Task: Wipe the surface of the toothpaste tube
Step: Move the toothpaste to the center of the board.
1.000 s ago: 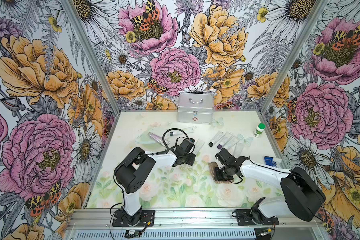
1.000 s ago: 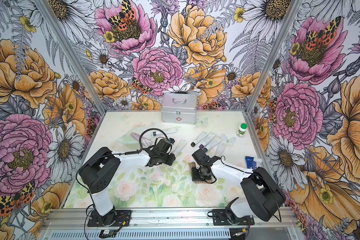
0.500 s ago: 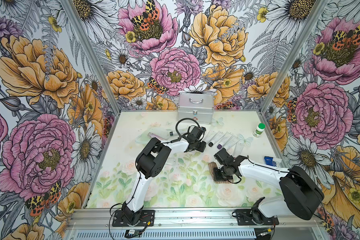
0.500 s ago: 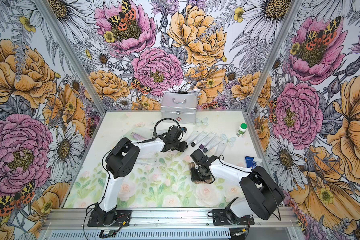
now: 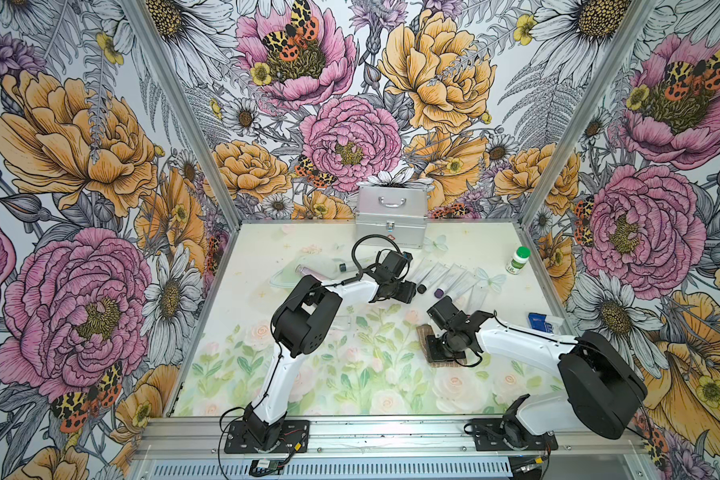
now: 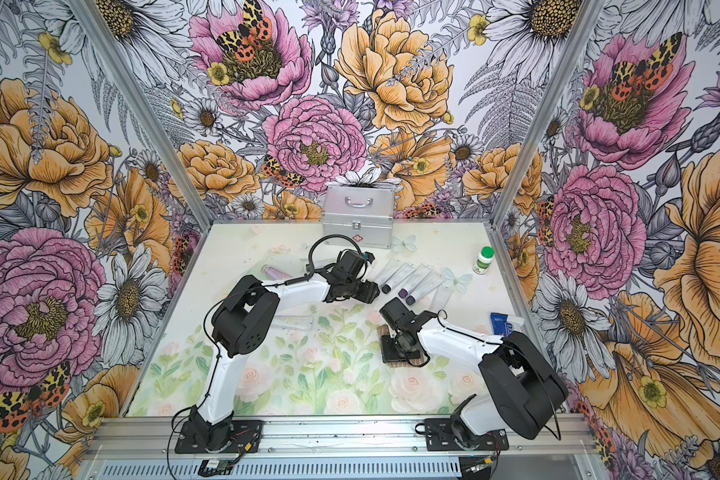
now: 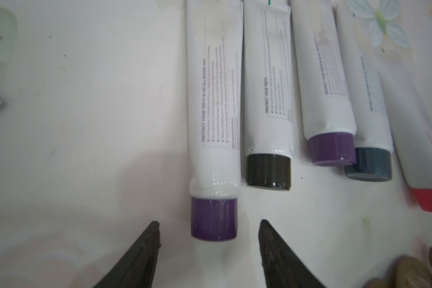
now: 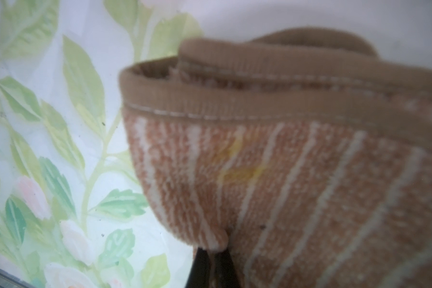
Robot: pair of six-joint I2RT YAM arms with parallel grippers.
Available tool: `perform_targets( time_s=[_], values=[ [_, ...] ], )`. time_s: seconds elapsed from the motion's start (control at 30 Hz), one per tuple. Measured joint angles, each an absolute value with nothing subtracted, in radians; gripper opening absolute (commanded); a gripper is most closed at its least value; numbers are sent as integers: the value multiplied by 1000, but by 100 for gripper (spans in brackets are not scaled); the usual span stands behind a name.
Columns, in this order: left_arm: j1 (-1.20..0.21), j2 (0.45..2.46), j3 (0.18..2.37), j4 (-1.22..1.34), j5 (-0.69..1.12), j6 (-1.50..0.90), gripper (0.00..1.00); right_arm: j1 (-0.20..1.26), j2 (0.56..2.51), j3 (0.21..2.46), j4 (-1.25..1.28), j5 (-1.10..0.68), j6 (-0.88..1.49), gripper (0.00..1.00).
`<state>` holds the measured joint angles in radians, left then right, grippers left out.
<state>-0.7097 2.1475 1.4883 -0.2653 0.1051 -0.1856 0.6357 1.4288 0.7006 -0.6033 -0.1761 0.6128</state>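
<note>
Left wrist view: the left gripper is released, a purple-capped toothpaste tube between its fingers (no contact); the right gripper clenches the striped cloth.

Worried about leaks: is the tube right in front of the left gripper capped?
Capped. In the left wrist view a purple cap sits flush on the white tube, which lies flat ahead of the left gripper.

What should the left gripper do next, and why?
Probably ease the left gripper forward along the end tube: its jaws are open and only the purple cap sits between the fingertips, too shallow for a firm grip. The right gripper holds the cloth, so wiping waits on that grasp.
</note>
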Motion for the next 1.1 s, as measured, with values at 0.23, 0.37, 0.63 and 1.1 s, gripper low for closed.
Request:
perform_targets(
  time_s=[0.23,0.37,0.63,1.1],
  values=[
    [-659,1850,1292,-289,58,-214,76,636,1430,721,-610,-175,612,0],
    [-614,1653,1176,-308,21,-242,76,636,1430,731,-612,-173,609,0],
    [-577,1392,929,-416,-64,-317,80,636,1451,781,-613,-178,599,0],
    [-595,1144,656,-514,-94,-492,79,636,1470,798,-613,-180,582,0]
  ],
)
